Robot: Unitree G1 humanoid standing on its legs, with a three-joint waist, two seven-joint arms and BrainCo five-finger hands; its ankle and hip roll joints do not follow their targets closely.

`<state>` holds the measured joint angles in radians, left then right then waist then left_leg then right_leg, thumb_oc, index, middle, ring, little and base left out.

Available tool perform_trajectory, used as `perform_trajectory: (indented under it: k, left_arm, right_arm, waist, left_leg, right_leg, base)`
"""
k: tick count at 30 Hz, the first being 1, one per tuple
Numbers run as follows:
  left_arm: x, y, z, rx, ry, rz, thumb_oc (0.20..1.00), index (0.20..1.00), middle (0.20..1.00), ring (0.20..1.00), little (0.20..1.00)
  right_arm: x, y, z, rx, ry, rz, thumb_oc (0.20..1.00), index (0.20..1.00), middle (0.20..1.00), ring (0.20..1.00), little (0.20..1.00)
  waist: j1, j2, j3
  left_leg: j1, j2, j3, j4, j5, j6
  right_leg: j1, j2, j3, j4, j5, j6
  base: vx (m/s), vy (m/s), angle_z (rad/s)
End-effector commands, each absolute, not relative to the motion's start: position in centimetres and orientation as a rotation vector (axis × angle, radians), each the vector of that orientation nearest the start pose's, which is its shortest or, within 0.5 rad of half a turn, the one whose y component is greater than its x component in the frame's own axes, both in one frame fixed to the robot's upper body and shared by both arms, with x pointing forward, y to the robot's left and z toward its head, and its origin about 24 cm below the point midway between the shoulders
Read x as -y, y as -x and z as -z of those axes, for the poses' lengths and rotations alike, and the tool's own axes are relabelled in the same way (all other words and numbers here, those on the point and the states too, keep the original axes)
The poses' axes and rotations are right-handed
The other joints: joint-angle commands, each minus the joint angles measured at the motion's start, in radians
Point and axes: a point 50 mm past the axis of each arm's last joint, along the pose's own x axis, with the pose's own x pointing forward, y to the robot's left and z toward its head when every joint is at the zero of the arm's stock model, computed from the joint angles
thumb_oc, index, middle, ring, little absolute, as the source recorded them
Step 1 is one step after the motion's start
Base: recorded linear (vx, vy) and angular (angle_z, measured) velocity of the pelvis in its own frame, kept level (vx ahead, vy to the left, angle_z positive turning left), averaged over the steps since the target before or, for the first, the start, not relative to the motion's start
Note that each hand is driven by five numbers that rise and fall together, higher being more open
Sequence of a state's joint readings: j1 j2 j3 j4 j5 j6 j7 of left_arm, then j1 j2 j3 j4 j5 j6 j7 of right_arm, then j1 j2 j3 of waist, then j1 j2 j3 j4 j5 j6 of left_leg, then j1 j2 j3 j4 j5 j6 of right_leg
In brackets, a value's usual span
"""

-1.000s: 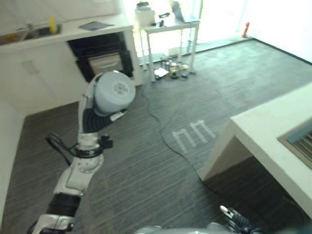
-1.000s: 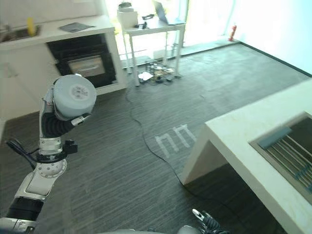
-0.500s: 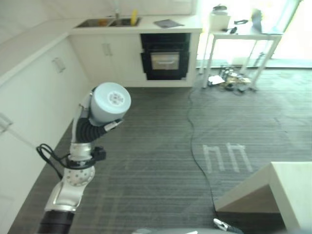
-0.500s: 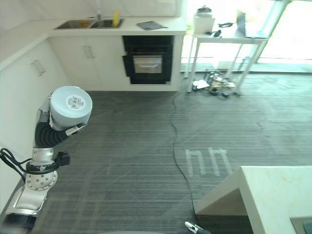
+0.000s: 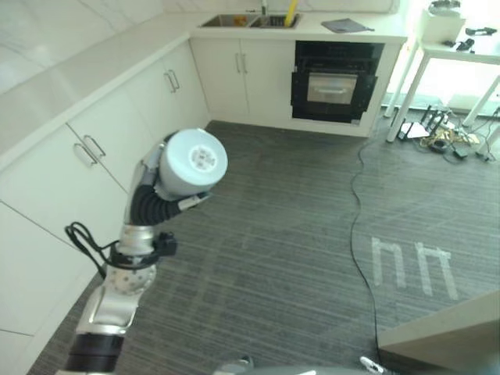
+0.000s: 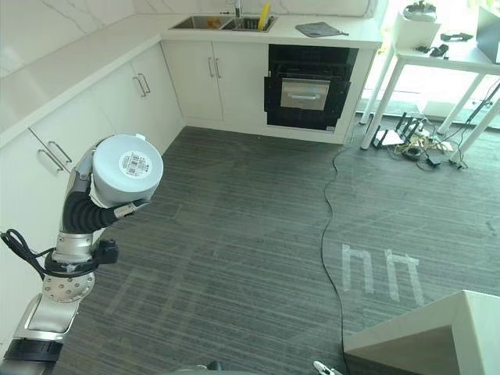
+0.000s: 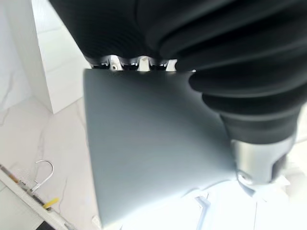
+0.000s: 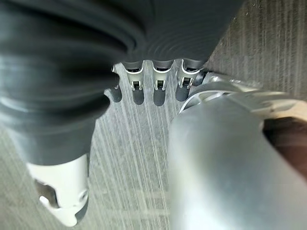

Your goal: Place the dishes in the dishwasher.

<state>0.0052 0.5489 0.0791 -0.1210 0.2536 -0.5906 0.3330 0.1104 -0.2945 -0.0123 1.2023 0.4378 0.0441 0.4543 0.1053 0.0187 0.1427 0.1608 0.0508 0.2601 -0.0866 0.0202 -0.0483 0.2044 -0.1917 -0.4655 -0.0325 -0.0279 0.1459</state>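
My left hand [image 5: 148,176] is raised at the left of the head views, shut on a pale grey-blue bowl [image 5: 194,162]. The bowl is held with its round base, which carries a small label [image 6: 134,163], facing up towards me. In the left wrist view the bowl's smooth side [image 7: 144,143] lies right against the hand's dark cover [image 7: 201,43], with the fingers [image 7: 127,62] wrapped over its edge. A black built-in appliance [image 5: 336,76] with a silver front panel sits under the far counter. My right hand [image 8: 139,81] hangs low over the carpet, fingers relaxed and holding nothing.
White cabinets [image 5: 117,117] run along the left wall, under a counter with a sink [image 6: 223,22] at the far end. A white table [image 6: 437,47] stands at the far right with clutter beneath. A cable [image 6: 332,226] crosses the grey carpet. A white counter corner [image 6: 437,336] juts in at lower right.
The whole picture has swung left, so the camera has turned: cabinets and sink now fill the left and the white counter has slid off right. The bowl stays held in my left hand.
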Motion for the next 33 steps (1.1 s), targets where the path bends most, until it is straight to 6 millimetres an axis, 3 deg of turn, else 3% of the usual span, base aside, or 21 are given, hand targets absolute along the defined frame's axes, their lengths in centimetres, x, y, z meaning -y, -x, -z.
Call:
perform_trajectory:
  k: [1, 2, 3, 4, 7, 12, 15, 16, 18, 21, 24, 25, 27, 28, 29, 33]
  left_arm:
    - [-22.7, -22.3, -17.2, 0.921, -0.626, -0.143, 0.200, 0.200, 0.200, 0.200, 0.200]
    - [-22.7, -22.3, -17.1, 0.916, -0.625, -0.136, 0.200, 0.200, 0.200, 0.200, 0.200]
    - [-21.4, -24.7, -16.4, 0.766, -0.458, -0.094, 0.200, 0.200, 0.200, 0.200, 0.200]
    - [-21.0, -25.1, -16.3, 0.765, -0.433, -0.086, 0.200, 0.200, 0.200, 0.200, 0.200]
    - [-20.6, -25.4, -16.0, 0.751, -0.423, -0.084, 0.200, 0.200, 0.200, 0.200, 0.200]
    - [-20.0, -25.8, -16.1, 0.730, -0.445, -0.040, 0.200, 0.200, 0.200, 0.200, 0.200]
    - [-20.4, -25.9, -16.5, 0.706, -0.480, 0.000, 0.200, 0.200, 0.200, 0.200, 0.200]
    - [-20.3, -25.9, -16.6, 0.707, -0.532, 0.041, 0.200, 0.200, 0.200, 0.200, 0.200]
    - [-20.4, -26.0, -17.1, 0.708, -0.548, 0.072, 0.200, 0.200, 0.200, 0.200, 0.200]
    - [-20.9, -25.9, -17.1, 0.699, -0.545, 0.059, 0.200, 0.200, 0.200, 0.200, 0.200]
    - [-20.7, -25.8, -16.6, 0.674, -0.539, 0.076, 0.200, 0.200, 0.200, 0.200, 0.200]
    - [-20.5, -25.9, -16.3, 0.671, -0.537, 0.087, 0.200, 0.200, 0.200, 0.200, 0.200]
    - [-20.3, -25.9, -16.0, 0.676, -0.538, 0.093, 0.200, 0.200, 0.200, 0.200, 0.200]
    - [-20.2, -25.8, -15.7, 0.671, -0.541, 0.087, 0.200, 0.200, 0.200, 0.200, 0.200]
    - [-20.5, -25.6, -15.5, 0.646, -0.553, 0.086, 0.200, 0.200, 0.200, 0.200, 0.200]
    - [-20.5, -25.7, -15.6, 0.640, -0.554, 0.119, 0.200, 0.200, 0.200, 0.200, 0.200]
  right_arm:
    - [23.0, -6.0, 16.0, -1.181, -0.405, -0.034, 1.000, 1.000, 1.000, 1.000, 1.000]
    - [22.6, -6.2, 16.0, -1.174, -0.408, -0.041, 1.000, 1.000, 1.000, 1.000, 1.000]
    - [26.6, -12.5, 13.0, -0.869, -0.277, 0.090, 1.000, 1.000, 1.000, 1.000, 1.000]
    - [26.4, -11.6, 13.5, -0.891, -0.347, 0.117, 1.000, 1.000, 1.000, 1.000, 1.000]
    - [25.5, -10.3, 14.2, -0.949, -0.358, 0.114, 1.000, 1.000, 1.000, 1.000, 1.000]
    - [25.2, -8.3, 15.3, -1.081, -0.221, 0.156, 1.000, 1.000, 1.000, 1.000, 1.000]
    - [26.0, -9.5, 14.7, -1.046, -0.177, 0.165, 1.000, 1.000, 1.000, 1.000, 1.000]
    - [26.5, -10.1, 14.4, -1.039, -0.167, 0.175, 1.000, 1.000, 1.000, 1.000, 1.000]
    - [27.1, -10.3, 14.2, -1.044, -0.162, 0.188, 1.000, 1.000, 1.000, 1.000, 1.000]
    - [27.3, -10.3, 14.3, -1.068, -0.150, 0.192, 1.000, 1.000, 1.000, 1.000, 1.000]
    - [27.3, -9.7, 14.5, -1.092, -0.145, 0.211, 1.000, 1.000, 1.000, 1.000, 1.000]
    - [27.2, -9.3, 14.6, -1.099, -0.150, 0.222, 1.000, 1.000, 1.000, 1.000, 1.000]
    - [26.9, -8.7, 14.8, -1.112, -0.138, 0.224, 1.000, 1.000, 1.000, 1.000, 1.000]
    - [26.8, -8.7, 14.9, -1.114, -0.123, 0.221, 1.000, 1.000, 1.000, 1.000, 1.000]
    - [26.5, -8.7, 15.0, -1.125, -0.111, 0.233, 1.000, 1.000, 1.000, 1.000, 1.000]
    - [26.0, -8.4, 15.2, -1.125, -0.140, 0.253, 1.000, 1.000, 1.000, 1.000, 1.000]
  waist:
    - [0.001, 0.000, -0.040]
    - [-0.001, -0.003, -0.043]
    - [-0.043, -0.040, 0.072]
    - [-0.065, -0.038, 0.051]
    - [-0.079, -0.032, 0.044]
    - [-0.086, -0.021, 0.032]
    - [-0.076, -0.042, 0.038]
    - [-0.069, -0.054, 0.048]
    - [-0.046, -0.048, 0.075]
    - [-0.033, -0.024, 0.081]
    - [-0.029, 0.004, 0.083]
    - [-0.037, 0.001, 0.081]
    - [-0.049, 0.004, 0.072]
    - [-0.045, 0.002, 0.064]
    - [-0.019, -0.006, 0.050]
    - [-0.009, -0.017, 0.035]
  left_leg:
    - [-0.023, 0.045, -0.015, 0.008, -0.015, -0.045]
    - [-0.017, 0.040, -0.006, 0.006, -0.022, -0.038]
    - [-0.142, 0.025, -0.041, 0.244, -0.033, -0.026]
    - [-0.109, 0.052, 0.021, 0.192, -0.025, -0.035]
    - [-0.087, 0.061, 0.020, 0.167, -0.025, -0.040]
    - [-0.060, 0.070, 0.007, 0.152, -0.032, -0.049]
    - [-0.111, 0.055, -0.004, 0.323, -0.097, -0.026]
    - [-0.175, 0.060, -0.004, 0.492, -0.086, -0.022]
    - [-0.273, 0.066, -0.046, 0.587, -0.018, -0.029]
    - [-0.271, 0.085, -0.056, 0.421, 0.070, -0.049]
    - [-0.291, 0.170, -0.016, 0.204, 0.229, -0.094]
    - [-0.293, 0.187, 0.010, 0.179, 0.232, -0.114]
    - [-0.283, 0.204, 0.083, 0.156, 0.208, -0.115]
    - [-0.267, 0.188, 0.090, 0.138, 0.181, -0.104]
    - [-0.252, 0.125, 0.044, 0.147, 0.114, -0.063]
    - [-0.242, 0.076, 0.034, 0.156, 0.073, -0.027]
  right_leg:
    - [-0.018, 0.041, 0.044, -0.006, 0.025, -0.013]
    - [-0.017, 0.037, 0.046, -0.007, 0.027, -0.008]
    - [-0.025, 0.094, 0.192, -0.008, 0.031, -0.056]
    - [-0.034, 0.092, 0.161, -0.004, 0.023, -0.056]
    - [-0.029, 0.094, 0.160, -0.002, 0.016, -0.057]
    - [-0.024, 0.109, 0.167, 0.006, -0.003, -0.062]
    - [-0.030, 0.099, 0.180, 0.021, -0.008, -0.075]
    - [-0.031, 0.095, 0.177, 0.029, -0.010, -0.092]
    - [-0.019, 0.117, 0.199, 0.041, -0.008, -0.104]
    - [-0.002, 0.139, 0.218, 0.046, -0.022, -0.098]
    - [0.035, 0.141, 0.201, 0.057, -0.046, -0.096]
    - [0.050, 0.125, 0.185, 0.065, -0.063, -0.088]
    - [0.055, 0.095, 0.135, 0.108, -0.093, -0.078]
    - [0.058, 0.080, 0.132, 0.129, -0.108, -0.070]
    - [0.087, 0.061, 0.156, 0.182, -0.161, -0.059]
    - [0.101, 0.048, 0.159, 0.225, -0.181, -0.050]
  base:
    - [0.03, 0.061, -0.15]
    - [0.02, 0.058, -0.13]
    - [0.05, 0.047, -0.08]
    - [0.07, 0.015, 0.02]
    - [0.09, -0.022, 0.05]
    - [0.11, -0.100, 0.03]
    - [0.10, -0.154, 0.14]
    - [0.08, -0.176, 0.06]
    - [0.16, -0.085, -0.03]
    - [0.26, 0.142, -0.04]
    - [0.38, 0.303, -0.15]
    - [0.36, 0.334, 0.01]
    - [0.32, 0.402, 0.18]
    - [0.51, 0.622, 0.24]
    - [0.40, 0.481, 0.00]
    - [0.22, 0.290, -0.64]
